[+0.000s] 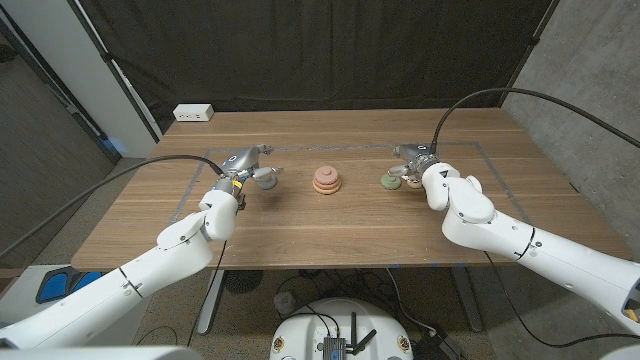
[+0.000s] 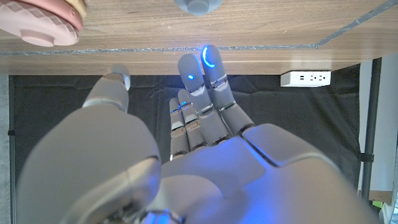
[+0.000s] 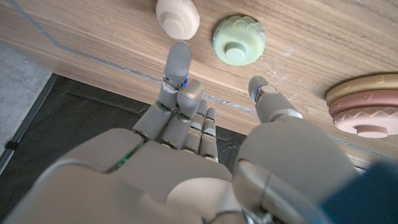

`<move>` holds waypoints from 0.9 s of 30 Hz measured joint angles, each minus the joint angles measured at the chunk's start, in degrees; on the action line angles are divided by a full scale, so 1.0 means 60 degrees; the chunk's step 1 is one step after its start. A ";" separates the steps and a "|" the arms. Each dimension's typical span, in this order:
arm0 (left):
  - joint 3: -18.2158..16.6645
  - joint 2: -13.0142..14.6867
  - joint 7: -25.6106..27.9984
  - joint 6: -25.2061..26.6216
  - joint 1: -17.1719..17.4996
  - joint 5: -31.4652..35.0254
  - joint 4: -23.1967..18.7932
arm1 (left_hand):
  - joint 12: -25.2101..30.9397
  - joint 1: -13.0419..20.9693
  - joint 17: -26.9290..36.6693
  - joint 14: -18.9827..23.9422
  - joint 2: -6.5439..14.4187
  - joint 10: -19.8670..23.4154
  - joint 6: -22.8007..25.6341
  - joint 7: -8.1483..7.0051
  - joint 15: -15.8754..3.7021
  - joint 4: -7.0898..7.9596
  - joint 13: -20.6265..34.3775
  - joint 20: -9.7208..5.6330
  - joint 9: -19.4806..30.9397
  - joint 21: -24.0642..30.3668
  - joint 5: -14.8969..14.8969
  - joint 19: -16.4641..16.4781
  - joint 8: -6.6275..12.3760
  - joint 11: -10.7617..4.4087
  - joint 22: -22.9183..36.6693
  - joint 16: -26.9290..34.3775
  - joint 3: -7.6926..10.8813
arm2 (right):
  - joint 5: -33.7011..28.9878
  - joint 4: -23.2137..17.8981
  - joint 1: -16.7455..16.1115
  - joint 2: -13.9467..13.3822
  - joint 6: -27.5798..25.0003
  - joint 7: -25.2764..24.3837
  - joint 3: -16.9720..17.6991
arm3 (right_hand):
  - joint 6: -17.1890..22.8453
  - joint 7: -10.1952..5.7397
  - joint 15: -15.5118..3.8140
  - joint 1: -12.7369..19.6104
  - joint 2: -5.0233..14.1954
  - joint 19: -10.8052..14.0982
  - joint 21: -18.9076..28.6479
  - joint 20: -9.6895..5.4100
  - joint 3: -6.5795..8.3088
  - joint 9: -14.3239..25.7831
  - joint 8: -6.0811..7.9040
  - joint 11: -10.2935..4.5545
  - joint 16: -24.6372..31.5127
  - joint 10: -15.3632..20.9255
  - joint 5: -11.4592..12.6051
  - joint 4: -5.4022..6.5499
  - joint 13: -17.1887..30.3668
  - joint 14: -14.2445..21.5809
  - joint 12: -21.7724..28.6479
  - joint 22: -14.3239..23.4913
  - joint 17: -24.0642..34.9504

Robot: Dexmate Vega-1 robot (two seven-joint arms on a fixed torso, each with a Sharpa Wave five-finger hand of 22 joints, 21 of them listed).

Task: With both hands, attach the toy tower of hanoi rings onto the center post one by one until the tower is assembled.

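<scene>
The tower [image 1: 328, 180] at the middle of the table [image 1: 330, 235] looks partly built: the right wrist view shows three stacked rings — a tan one, a pink one and a scalloped pink one with a knob at its centre, which may be the post's tip. By my judgement at least three pieces are left. A grey ring [image 1: 266, 179] lies on the table to the tower's left, just beside the left hand [image 1: 240, 166]. A green ring [image 1: 391, 181] and a cream ring [image 3: 177, 17] lie to the tower's right, next to each other, close to the right hand [image 1: 415, 160]. The left hand holds nothing: its fingers [image 2: 198, 93] are stretched out and spread, with the tips near the grey ring but not on it, as far as the left wrist view shows. The right hand is empty too, with its fingers [image 3: 179, 74] extended toward the cream ring and the thumb apart, pointing toward the green one — it hovers over the two without touching either
</scene>
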 measured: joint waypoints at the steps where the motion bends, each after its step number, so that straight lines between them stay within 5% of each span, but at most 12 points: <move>1: 0.0000 0.0000 0.0001 0.0018 0.0000 0.0006 0.0000 | 0.0000 0.0000 -0.0001 0.0000 0.0000 0.0031 0.0012 0.0011 0.0000 0.0010 0.0000 -0.0016 0.0000 0.0000 0.0000 0.0016 0.0000 -0.0029 -0.0009 0.0000 0.0013 | -0.0014 0.0035 0.0047 0.0019 -0.0017 0.0073 -0.0037 | 0.0000 0.0000 0.0001 0.0000 0.0000 0.0000 0.0000 0.0000 0.0000 0.0000 0.0000 0.0000 0.0000 0.0000 0.0000 0.0000 0.0000 -0.0001 0.0000 0.0000 0.0000; 27: -0.0099 0.0077 0.0109 0.0081 0.0239 -0.0098 -0.0038 | 0.0000 -0.0063 0.0004 0.0156 0.0062 0.0193 0.0186 -0.0060 -0.0052 -0.0029 -0.0027 -0.0001 0.0026 0.0034 0.0001 0.0102 0.0000 -0.0004 0.0011 -0.0045 0.0132 | -0.0559 0.0730 0.0929 0.0485 -0.0663 0.1421 -0.0984 | -0.0431 0.0090 0.0084 -0.0064 -0.0290 -0.0134 0.0067 -0.0003 -0.0150 -0.0046 0.0001 0.0058 0.0000 -0.0160 -0.0221 -0.0013 -0.0092 -0.0323 0.0042 -0.0030 -0.0044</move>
